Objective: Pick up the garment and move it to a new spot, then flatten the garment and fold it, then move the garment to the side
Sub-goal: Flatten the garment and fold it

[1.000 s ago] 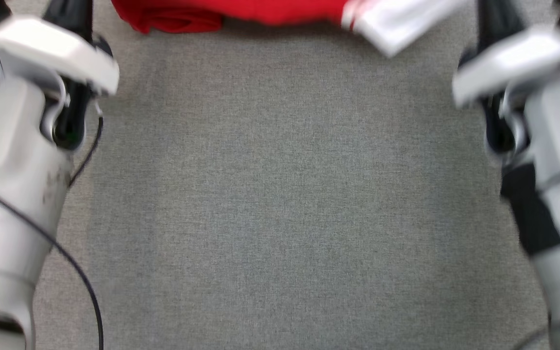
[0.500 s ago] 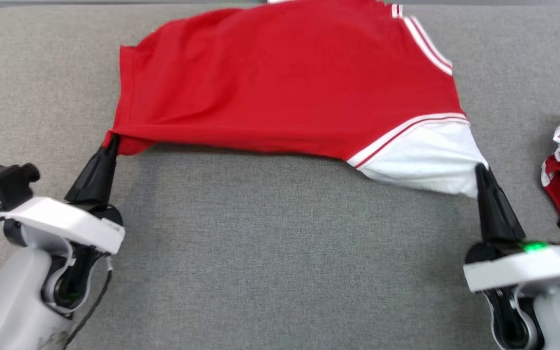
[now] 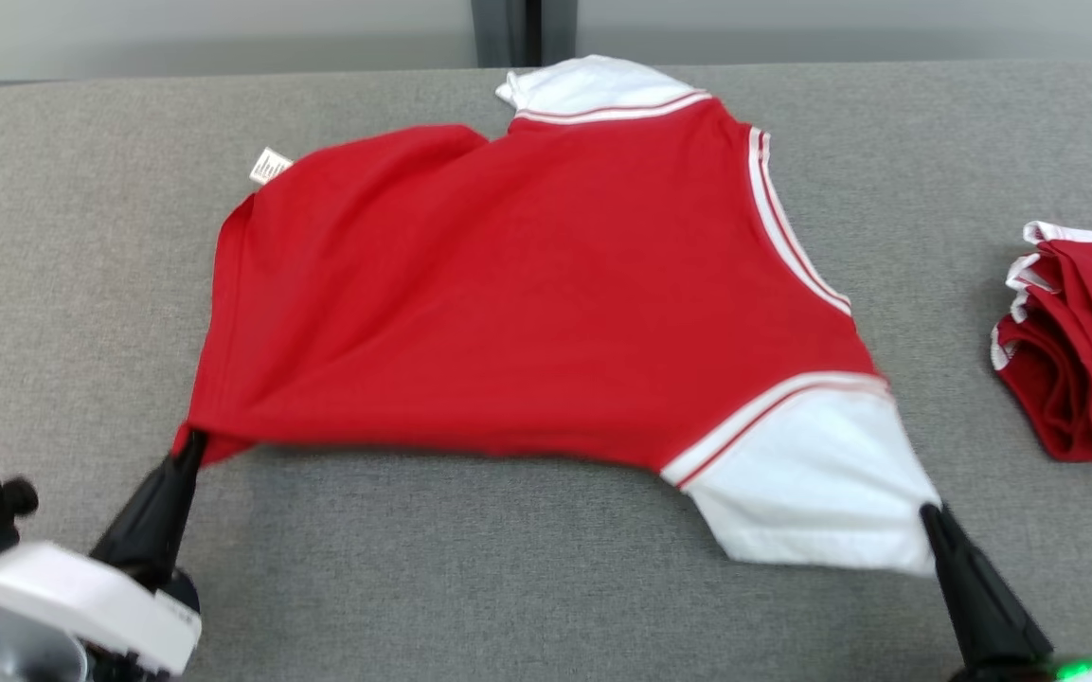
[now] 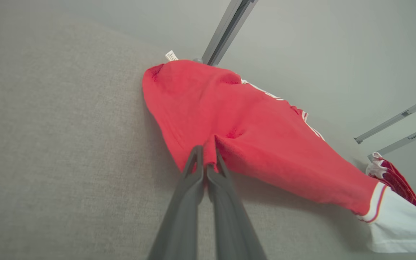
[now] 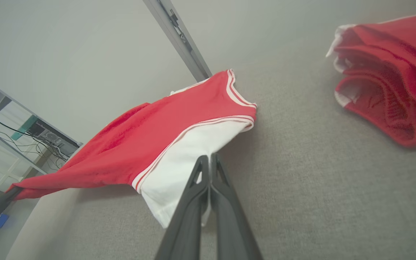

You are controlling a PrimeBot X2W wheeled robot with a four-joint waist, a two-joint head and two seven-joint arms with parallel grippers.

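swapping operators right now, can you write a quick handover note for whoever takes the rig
Left gripper: shut on the garment's red near corner.
Right gripper: shut on its white sleeve panel.
Garment: spread on the grey table, near edge lifted and stretched between the grippers; another red pile lies to the right.
Done: picked up.
Left: lay flat, fold, move aside.

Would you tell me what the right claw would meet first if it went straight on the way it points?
The white sleeve that the right claw grips; beyond it, probably the red shirt itself, though depth is unclear.
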